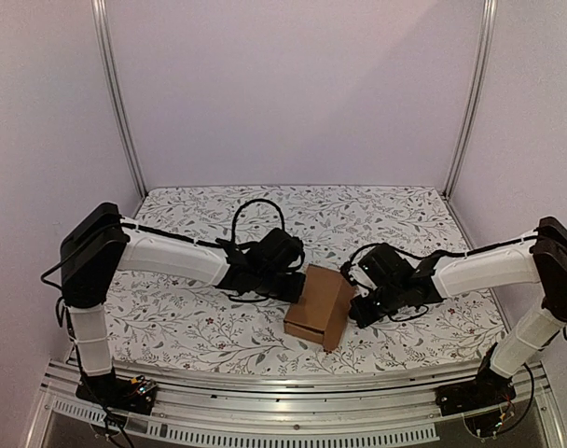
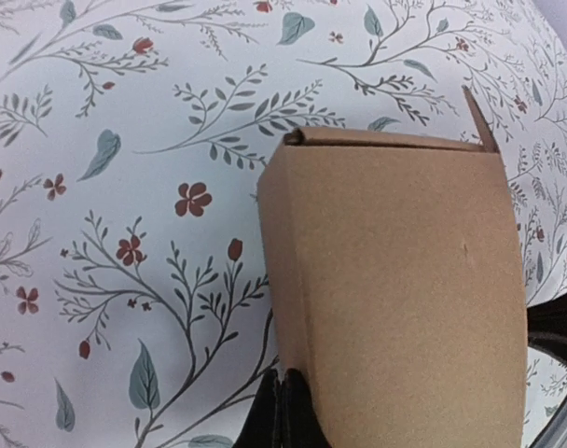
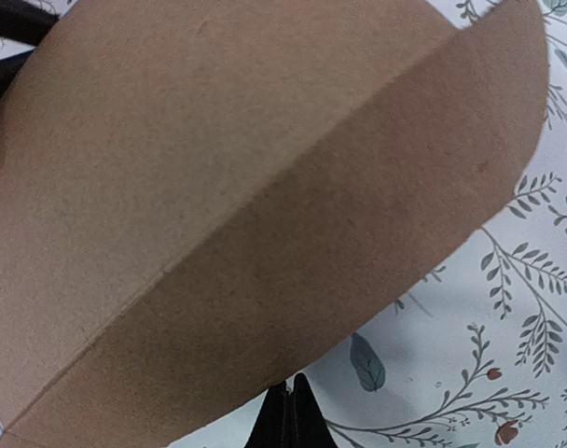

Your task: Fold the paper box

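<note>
- Top external view: the paper box stands formed near the middle of the counter's front edge.
- Left end effector and right end effector are closed and empty, with tips at the box's sides.
- One end tab sticks out; probably only tucking remains.

Only the tips of the left gripper and right gripper show, cut off by their wrist views' bottom edges. The paper box runs off both views; whether either gripper touches it, I can't make out.

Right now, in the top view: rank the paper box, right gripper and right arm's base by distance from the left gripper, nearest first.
From the left gripper:
1. paper box, directly beside it, toward the table's middle.
2. right gripper, on the box's opposite side.
3. right arm's base, at the near right corner.
</note>
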`<state>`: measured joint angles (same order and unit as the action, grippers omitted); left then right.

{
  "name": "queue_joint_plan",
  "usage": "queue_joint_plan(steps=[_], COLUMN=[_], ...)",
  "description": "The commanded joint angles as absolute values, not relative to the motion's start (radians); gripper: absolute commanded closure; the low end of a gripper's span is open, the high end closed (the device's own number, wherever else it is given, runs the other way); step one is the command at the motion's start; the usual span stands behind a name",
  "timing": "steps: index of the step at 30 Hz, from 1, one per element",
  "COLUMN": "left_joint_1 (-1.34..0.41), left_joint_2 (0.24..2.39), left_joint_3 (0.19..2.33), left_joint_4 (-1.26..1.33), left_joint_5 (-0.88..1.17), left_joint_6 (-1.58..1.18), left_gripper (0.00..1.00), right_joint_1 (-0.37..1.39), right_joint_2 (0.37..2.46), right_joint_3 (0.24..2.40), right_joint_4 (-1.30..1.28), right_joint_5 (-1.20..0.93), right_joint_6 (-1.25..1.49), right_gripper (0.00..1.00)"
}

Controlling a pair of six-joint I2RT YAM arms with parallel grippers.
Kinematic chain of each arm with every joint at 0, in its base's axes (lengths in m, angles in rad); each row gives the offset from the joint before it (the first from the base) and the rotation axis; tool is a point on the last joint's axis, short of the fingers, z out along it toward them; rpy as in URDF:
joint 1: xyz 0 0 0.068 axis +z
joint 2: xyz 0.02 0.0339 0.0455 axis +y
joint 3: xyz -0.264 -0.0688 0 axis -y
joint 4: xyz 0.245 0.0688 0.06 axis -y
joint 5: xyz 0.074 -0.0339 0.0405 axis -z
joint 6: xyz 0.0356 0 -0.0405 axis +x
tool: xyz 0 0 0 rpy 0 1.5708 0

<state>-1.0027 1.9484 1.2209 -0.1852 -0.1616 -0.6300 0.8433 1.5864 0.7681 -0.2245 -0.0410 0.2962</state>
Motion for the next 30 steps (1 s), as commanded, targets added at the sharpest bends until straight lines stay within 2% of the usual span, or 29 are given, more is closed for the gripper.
queue_joint_plan(steps=[1, 12, 21, 26, 30], left_joint_1=[-0.971, -0.919, -0.919, -0.919, -0.920], left_joint_2=[2.005, 2.063, 1.968, 1.886, 1.805], left_joint_3=[1.302, 1.359, 1.358, 1.315, 1.235], left_joint_4=[-0.191, -0.207, -0.344, -0.425, -0.441], left_joint_5=[-0.107, -0.044, -0.203, -0.269, -0.235], left_joint_6=[-0.544, -0.450, -0.413, -0.465, -0.529], left_gripper=[1.00, 1.00, 1.00, 1.00, 1.00], right_joint_1=[0.899, 0.981, 0.979, 0.973, 0.934], right_joint_2=[1.532, 1.478, 1.337, 1.270, 1.306], right_joint_3=[0.741, 0.725, 0.802, 0.894, 0.966], right_joint_4=[-0.224, -0.305, -0.579, -0.594, -0.551], right_joint_5=[-0.082, -0.053, 0.102, 0.124, 0.083], right_joint_6=[0.363, 0.413, 0.291, 0.236, 0.188], right_gripper=[1.00, 0.98, 0.96, 0.96, 1.00])
